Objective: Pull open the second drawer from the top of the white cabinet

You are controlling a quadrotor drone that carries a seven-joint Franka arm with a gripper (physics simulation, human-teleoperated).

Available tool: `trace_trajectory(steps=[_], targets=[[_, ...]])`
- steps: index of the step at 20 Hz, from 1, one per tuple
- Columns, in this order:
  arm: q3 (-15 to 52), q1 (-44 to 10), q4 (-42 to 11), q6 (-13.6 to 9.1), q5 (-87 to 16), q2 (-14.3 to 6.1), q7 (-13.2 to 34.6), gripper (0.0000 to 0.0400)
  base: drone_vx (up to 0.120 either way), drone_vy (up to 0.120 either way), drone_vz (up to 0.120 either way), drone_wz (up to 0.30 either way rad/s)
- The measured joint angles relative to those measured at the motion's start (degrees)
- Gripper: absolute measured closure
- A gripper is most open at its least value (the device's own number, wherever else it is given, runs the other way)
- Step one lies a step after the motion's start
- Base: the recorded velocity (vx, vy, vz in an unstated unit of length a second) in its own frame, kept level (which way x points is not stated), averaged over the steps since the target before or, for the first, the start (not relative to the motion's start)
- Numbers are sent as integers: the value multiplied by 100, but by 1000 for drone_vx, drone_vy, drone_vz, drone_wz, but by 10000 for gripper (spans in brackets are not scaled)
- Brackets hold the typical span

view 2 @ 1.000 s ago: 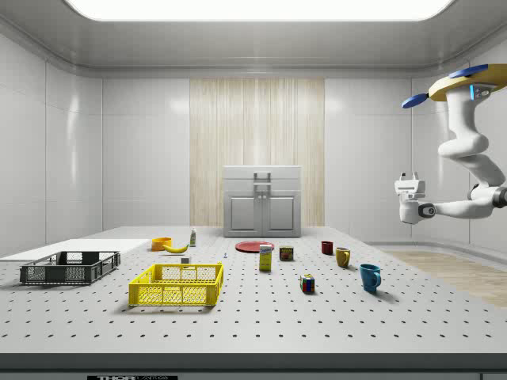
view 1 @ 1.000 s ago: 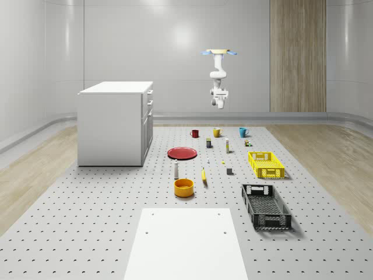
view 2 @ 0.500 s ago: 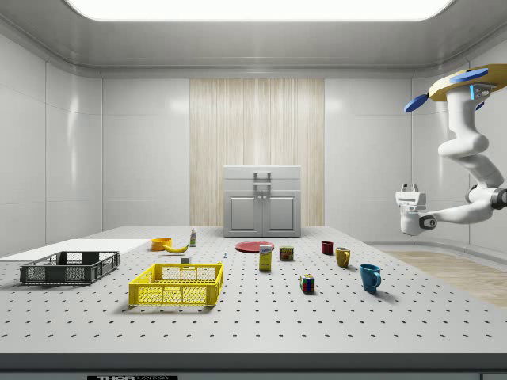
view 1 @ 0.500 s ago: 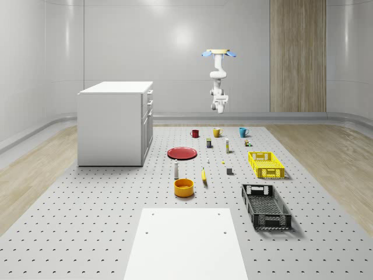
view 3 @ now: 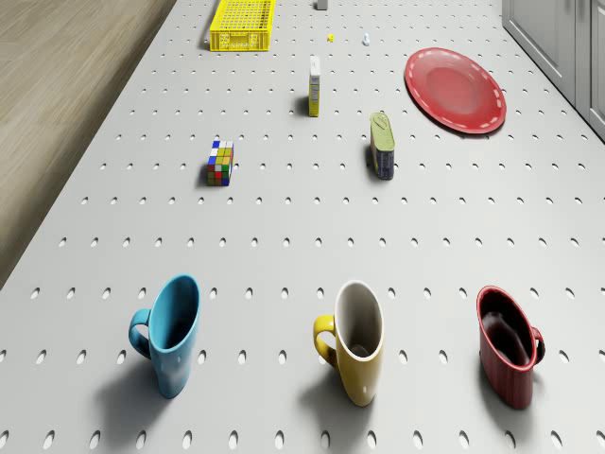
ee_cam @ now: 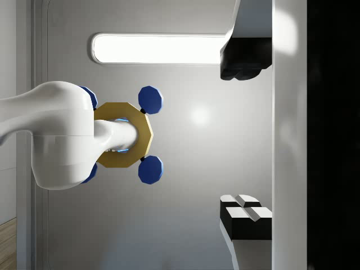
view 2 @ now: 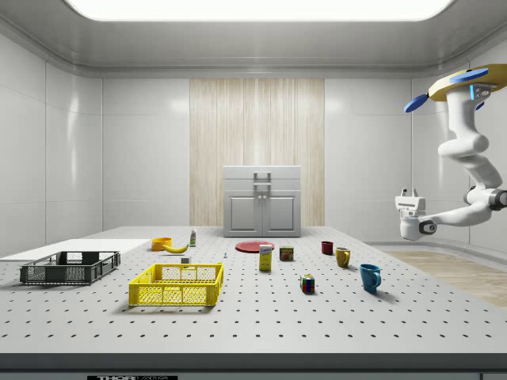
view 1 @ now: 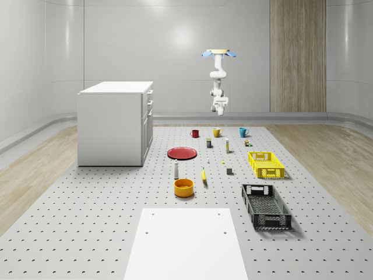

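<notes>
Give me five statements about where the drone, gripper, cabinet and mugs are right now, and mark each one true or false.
1. The drone hovers in the air beyond the far end of the table. True.
2. The gripper is gripping a drawer handle on the white cabinet. False: it hangs in the air far from the cabinet, touching nothing.
3. The gripper's fingers are spread apart with nothing between them. True.
4. The second drawer from the top is pulled out. False: it sits flush with the cabinet front.
5. The yellow mug stands between the blue mug and the red mug. True.
</notes>
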Motion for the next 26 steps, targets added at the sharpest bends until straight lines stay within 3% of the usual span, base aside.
trace_trajectory(steps=[4,7,10,14,22,26], targets=[[2,-3,32,-8,1,7,-1,100,0,0,0,0],[-1106,215,-146,-31,1747,3,-258,95,0,0,0,0],[-2197,518,-660,-45,3426,-49,-536,93,27,-40,0,0],[-3092,901,-1304,-20,4783,-159,-777,95,120,-120,50,0],[-3854,1465,-1908,150,5723,-401,-928,99,120,-120,115,0],[-4034,1674,-2019,264,5820,-519,-917,100,120,-120,0,0]])
